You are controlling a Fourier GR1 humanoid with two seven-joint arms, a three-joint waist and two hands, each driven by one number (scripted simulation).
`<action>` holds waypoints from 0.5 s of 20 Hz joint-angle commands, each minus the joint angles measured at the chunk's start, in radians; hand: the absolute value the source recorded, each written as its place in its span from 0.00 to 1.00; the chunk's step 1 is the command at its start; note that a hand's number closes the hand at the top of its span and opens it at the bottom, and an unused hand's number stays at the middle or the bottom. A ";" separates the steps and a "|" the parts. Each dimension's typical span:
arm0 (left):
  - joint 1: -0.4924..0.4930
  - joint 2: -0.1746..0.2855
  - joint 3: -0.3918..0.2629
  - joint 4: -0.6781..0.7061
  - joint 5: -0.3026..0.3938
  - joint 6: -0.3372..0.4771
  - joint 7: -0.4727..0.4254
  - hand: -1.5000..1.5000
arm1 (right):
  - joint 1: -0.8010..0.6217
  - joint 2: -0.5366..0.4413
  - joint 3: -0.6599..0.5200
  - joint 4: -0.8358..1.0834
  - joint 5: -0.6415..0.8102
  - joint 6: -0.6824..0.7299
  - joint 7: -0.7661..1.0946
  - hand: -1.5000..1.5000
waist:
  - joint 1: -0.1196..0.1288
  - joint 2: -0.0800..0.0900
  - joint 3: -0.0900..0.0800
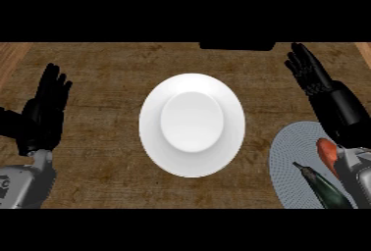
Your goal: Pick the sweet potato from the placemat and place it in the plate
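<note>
Lying on the grey placemat (290,157) at the lower right of the head view, the sweet potato (326,148) shows as an orange-red shape, and my right forearm (358,169) crosses over its right side, so only part of it is seen. Just below it on the same mat rests a long dark green thing (324,188), tilted, which I cannot identify. My right hand (313,78) is up beyond the mat's far edge, over the bare wooden counter (109,186), with its fingers straight and holding nothing; it is apart from the sweet potato. To the left of the mat, in the middle of the counter, sits the white plate (156,142), with nothing on it. Its right rim is near the mat's left edge but does not touch it. My left hand (42,117) rests at the view's left side, fingers up and relaxed, holding nothing, well apart from the plate. A dark object (235,45) shows at the counter's far edge.
</note>
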State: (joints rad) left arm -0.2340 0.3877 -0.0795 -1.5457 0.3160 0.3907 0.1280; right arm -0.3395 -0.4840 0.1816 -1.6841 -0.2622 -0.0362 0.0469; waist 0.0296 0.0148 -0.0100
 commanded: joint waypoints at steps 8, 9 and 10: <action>-0.015 0.046 -0.116 0.075 -0.116 -0.106 -0.032 0.50 | -0.084 -0.280 0.095 -0.045 0.209 0.233 0.062 1.00 | -0.039 -0.031 -0.010; -0.005 0.055 -0.123 0.089 -0.123 -0.122 -0.043 0.50 | -0.038 -0.291 0.134 -0.026 0.272 0.237 0.039 1.00 | -0.043 -0.013 0.003; -0.005 0.018 -0.161 0.087 -0.154 -0.098 -0.037 0.50 | 0.115 -0.169 0.136 0.035 0.279 0.128 -0.045 1.00 | -0.052 -0.011 0.012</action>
State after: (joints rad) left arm -0.2426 0.4232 -0.1858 -1.4682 0.2004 0.3017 0.0889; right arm -0.3422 -0.6157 0.2376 -1.6814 -0.1762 0.1106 0.1021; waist -0.0090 -0.0017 -0.0079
